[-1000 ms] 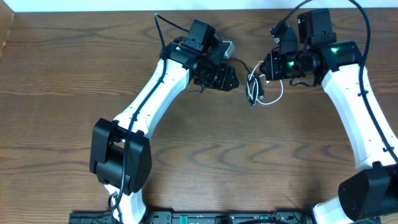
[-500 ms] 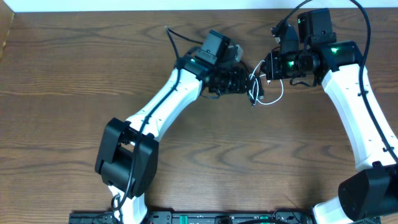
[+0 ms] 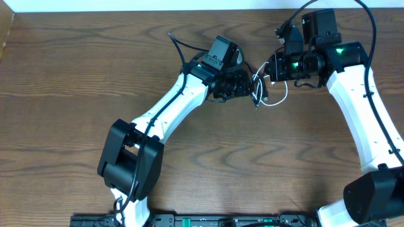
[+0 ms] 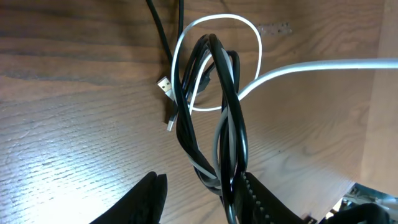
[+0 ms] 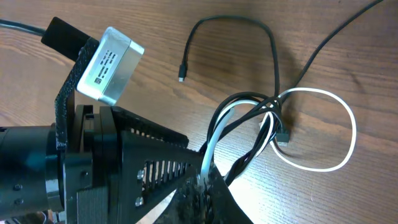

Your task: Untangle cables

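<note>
Mostly brown wood-grain table (image 3: 76, 75) beneath cables (image 4: 235, 130), white strip (image 3: 126, 5) beyond.

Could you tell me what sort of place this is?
Probably a robotics lab test bench: a left arm and a right arm stand at a wood-grain table, meeting over a small tangle of black and white cables.

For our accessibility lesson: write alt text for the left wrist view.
A black cable and a white cable hang twisted together in loops above a wooden table. The left gripper straddles the bundle, fingers open; a small plug lies beside it.
</note>
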Controlling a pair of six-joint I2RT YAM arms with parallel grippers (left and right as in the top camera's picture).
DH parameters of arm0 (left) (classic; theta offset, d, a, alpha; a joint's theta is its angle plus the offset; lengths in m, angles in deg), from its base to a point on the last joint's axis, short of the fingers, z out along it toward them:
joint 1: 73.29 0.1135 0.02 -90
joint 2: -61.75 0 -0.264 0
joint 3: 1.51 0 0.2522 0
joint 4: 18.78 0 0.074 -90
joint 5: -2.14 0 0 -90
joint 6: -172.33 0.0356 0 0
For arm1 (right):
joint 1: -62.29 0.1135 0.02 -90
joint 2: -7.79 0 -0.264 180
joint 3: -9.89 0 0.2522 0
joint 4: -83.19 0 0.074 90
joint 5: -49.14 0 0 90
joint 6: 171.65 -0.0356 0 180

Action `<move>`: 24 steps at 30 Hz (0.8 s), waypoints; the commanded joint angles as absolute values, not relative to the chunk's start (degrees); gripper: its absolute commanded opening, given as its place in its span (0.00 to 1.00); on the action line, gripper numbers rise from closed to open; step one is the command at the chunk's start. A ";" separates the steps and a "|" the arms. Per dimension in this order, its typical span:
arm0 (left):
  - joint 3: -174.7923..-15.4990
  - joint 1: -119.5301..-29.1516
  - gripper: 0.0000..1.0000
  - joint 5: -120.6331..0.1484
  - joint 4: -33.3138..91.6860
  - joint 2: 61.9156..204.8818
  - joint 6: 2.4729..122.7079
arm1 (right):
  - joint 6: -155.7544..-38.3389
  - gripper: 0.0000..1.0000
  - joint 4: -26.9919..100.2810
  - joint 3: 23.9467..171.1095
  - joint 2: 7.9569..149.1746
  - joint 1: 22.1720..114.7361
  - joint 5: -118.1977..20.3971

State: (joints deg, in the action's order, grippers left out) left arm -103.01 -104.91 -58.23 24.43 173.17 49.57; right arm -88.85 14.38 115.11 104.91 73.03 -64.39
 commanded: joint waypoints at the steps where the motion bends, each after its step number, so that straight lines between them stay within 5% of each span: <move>1: -101.59 -105.39 0.36 -58.97 23.23 172.99 45.73 | -89.31 0.01 14.30 116.10 105.42 73.10 -64.32; 24: -96.44 -111.18 0.22 -69.51 13.18 173.74 40.39 | -89.31 0.01 14.21 116.10 105.42 73.10 -64.30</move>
